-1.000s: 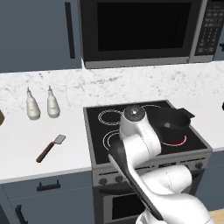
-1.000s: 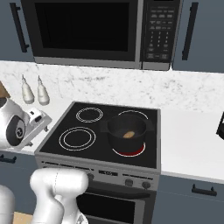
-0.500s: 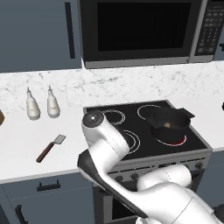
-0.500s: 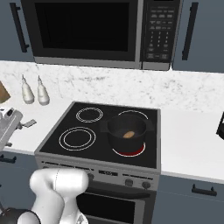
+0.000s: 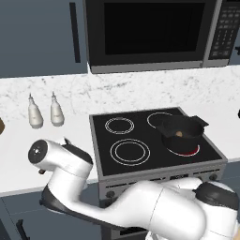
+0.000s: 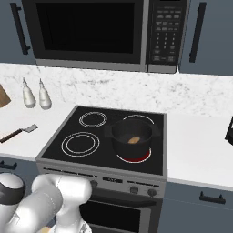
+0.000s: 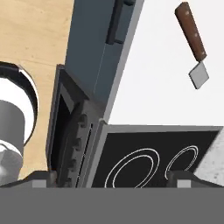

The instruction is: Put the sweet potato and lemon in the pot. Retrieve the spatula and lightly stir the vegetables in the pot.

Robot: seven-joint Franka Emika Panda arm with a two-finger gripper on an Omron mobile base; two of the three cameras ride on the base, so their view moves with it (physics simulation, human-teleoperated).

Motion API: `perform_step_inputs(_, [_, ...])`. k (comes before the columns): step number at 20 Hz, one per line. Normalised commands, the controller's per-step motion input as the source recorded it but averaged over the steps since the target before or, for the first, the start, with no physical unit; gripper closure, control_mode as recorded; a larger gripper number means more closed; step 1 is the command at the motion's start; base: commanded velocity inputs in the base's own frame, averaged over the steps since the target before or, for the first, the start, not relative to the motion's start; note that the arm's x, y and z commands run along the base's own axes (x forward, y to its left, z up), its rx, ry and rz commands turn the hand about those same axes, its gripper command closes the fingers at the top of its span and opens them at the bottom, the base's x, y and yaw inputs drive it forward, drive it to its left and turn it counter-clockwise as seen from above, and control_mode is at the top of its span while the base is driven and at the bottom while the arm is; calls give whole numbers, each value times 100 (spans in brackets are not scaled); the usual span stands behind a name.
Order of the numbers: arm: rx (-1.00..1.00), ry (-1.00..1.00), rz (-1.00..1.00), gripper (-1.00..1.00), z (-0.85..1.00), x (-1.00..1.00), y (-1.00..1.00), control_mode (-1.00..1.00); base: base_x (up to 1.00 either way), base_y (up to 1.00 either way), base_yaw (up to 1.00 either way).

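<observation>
The dark pot (image 6: pixel 131 134) stands on the stove's front right burner, also seen from the other side (image 5: pixel 181 131). The orange-brown sweet potato (image 6: pixel 133 139) lies inside it. The lemon is hidden from view. The spatula (image 6: pixel 18 133) lies flat on the white counter left of the stove. In the hand view its reddish-brown handle (image 7: pixel 191 30) and grey blade (image 7: pixel 199 75) sit at the upper right. My gripper (image 7: pixel 111 178) is open and empty, high above the counter's front edge by the stove's left corner, well apart from the spatula.
Two white bottles (image 6: pixel 28 94) stand at the back of the left counter. The burner under the pot glows red (image 6: pixel 136 158). The black stove top (image 7: pixel 153 153) and the cabinet drawer front (image 7: pixel 94 48) lie below the hand. A microwave (image 6: pixel 91 32) hangs above.
The arm has swung from over the stove to the left, out over the counter beside the stove. The gripper stayed open. Pot and spatula have not moved.
</observation>
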Motion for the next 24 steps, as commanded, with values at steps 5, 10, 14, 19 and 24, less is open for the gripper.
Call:
perform_step_inputs(5, [-23,0,14,-100,0,51,63,-100,0,0,0])
perform_step_inputs(10, [-24,0,16,-100,-17,24,55,-100,0,0,0])
perform_step_inputs(14, [-19,0,16,-100,-28,21,34,-100,0,0,0])
perform_step_inputs(19, [-5,0,16,-100,-27,18,3,-100,0,0,0])
perform_step_inputs(24, [0,1,14,-100,-54,11,-1,-100,0,0,0])
